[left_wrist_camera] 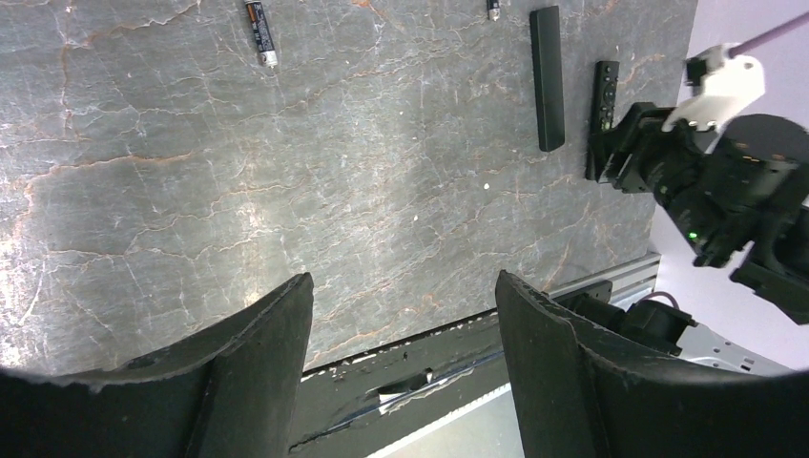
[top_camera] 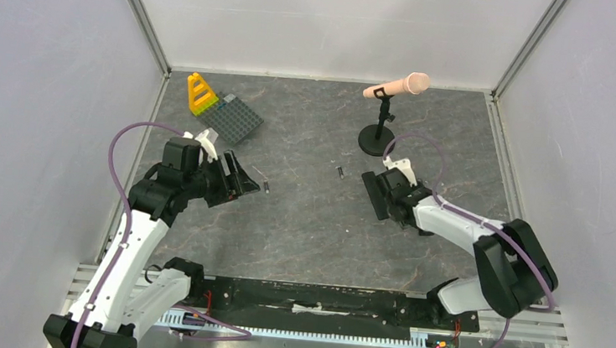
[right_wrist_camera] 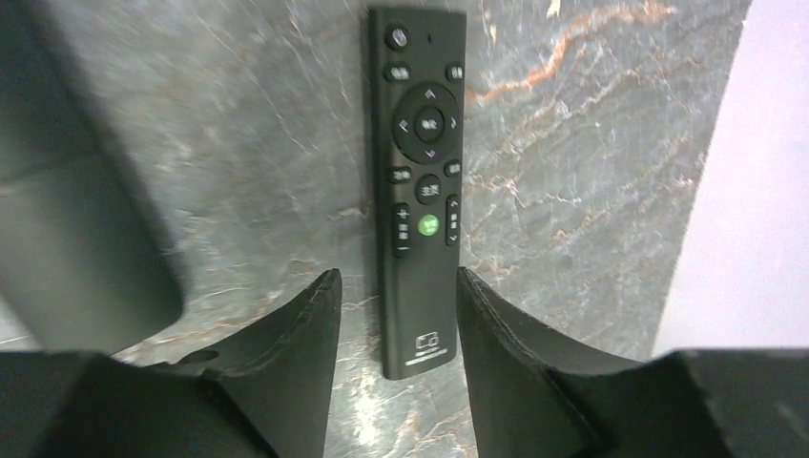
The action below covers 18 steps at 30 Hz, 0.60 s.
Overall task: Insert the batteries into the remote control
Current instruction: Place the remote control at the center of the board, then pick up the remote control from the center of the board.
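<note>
While only the right arm hangs low over the tabletop point(left_wrist_camera: 286, 172), no cell is loaded, so I judge the task at its opening step. The left end effector point(left_wrist_camera: 403, 291) stands wide apart and empty; seen from above, one battery point(top_camera: 266, 187) lies just beside it at 3 o'clock. The right end effector point(right_wrist_camera: 396, 277) is apart, straddling a buttoned remote point(right_wrist_camera: 425, 191) without clamping it. The remote control point(left_wrist_camera: 547, 76), plain side up, lies just beside at its 9 o'clock, a second battery point(left_wrist_camera: 493, 10) beyond at 10 o'clock. The next move probably calls for closing on the buttoned remote
</note>
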### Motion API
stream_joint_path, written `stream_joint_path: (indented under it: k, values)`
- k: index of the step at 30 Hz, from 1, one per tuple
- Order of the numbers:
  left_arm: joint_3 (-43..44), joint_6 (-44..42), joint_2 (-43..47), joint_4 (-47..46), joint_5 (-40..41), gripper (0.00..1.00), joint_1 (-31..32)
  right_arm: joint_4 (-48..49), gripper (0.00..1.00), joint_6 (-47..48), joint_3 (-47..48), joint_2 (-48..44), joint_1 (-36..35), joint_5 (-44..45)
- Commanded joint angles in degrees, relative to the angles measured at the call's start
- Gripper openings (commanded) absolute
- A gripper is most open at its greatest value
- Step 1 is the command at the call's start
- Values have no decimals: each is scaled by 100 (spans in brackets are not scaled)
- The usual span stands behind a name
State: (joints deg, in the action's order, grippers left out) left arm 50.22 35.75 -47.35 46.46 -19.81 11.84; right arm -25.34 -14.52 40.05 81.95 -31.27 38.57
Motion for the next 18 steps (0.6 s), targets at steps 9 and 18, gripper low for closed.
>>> stream_joint_path:
  k: [9,18]
  values:
    - [76,-58,-52,-234,-67,75,12,1246,73,-18,136,-143,57,-2102]
    - [21,-25,-53,-255,-72,75,12,1355,72,-42,424,638,375,-3149]
